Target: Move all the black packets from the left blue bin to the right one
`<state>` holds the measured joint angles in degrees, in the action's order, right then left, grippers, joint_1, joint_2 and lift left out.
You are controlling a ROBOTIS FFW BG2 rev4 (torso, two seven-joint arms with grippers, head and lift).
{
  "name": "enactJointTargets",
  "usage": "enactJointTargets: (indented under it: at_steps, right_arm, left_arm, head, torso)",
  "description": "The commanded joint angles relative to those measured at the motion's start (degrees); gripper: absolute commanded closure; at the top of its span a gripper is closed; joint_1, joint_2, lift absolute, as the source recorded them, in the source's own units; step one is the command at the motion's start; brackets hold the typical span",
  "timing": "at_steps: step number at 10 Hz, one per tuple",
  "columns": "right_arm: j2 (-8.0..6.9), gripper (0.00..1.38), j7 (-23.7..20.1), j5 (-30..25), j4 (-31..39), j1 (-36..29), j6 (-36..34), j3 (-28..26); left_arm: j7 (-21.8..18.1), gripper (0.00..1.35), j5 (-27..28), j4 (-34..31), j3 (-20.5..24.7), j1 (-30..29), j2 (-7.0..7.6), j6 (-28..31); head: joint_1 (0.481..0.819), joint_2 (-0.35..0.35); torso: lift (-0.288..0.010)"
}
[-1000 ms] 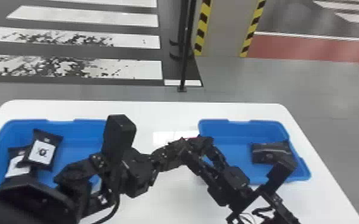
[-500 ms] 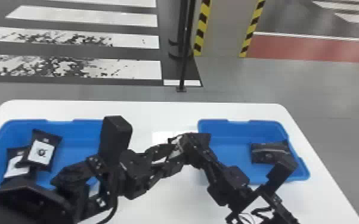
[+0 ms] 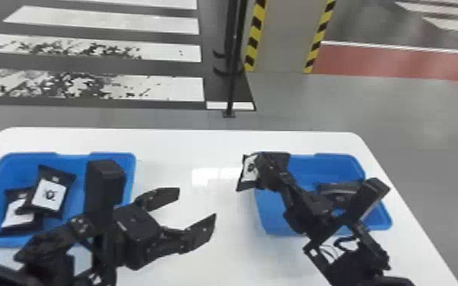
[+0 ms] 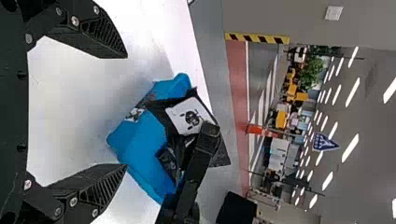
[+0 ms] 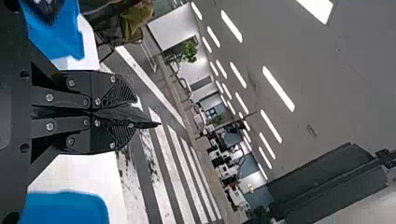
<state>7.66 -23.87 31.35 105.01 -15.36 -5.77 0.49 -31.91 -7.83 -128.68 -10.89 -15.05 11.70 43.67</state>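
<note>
Right gripper [image 3: 264,167] clamped on a black packet [image 3: 249,173], which sits at the left side of the right bin [image 3: 308,171]; rightward travel judged necessary before release; left gripper [image 3: 197,205], wide and empty, lies farther from that bin.
</note>
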Motion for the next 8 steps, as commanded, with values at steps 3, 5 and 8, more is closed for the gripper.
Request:
enactJointTargets:
  at_steps: [3, 5, 8]
  right_arm:
    - [1.13, 1.28, 0.3, -10.4, -10.0, 6.4, 0.1, -7.9]
    - [1.31, 0.84, 0.6, -12.4, -12.1, 7.6, -0.8, -10.0]
    - [0.69, 0.09, 3.0, -16.8, -1.7, -0.1, 2.7, -10.4]
  left_arm:
    - [-0.1, 0.18, 1.7, -7.0, 9.6, -8.6, -1.95, 1.7]
    - [-0.1, 0.18, 2.2, -8.1, 13.9, -10.4, -2.82, 2.0]
    - [-0.1, 0.18, 3.1, -8.6, 18.3, -10.5, -3.53, 2.6]
  head:
    - [0.695, -0.167]
    - [0.695, -0.177]
    - [0.695, -0.158]
  torso:
    - [-0.14]
    - [-0.14]
    - [-0.14]
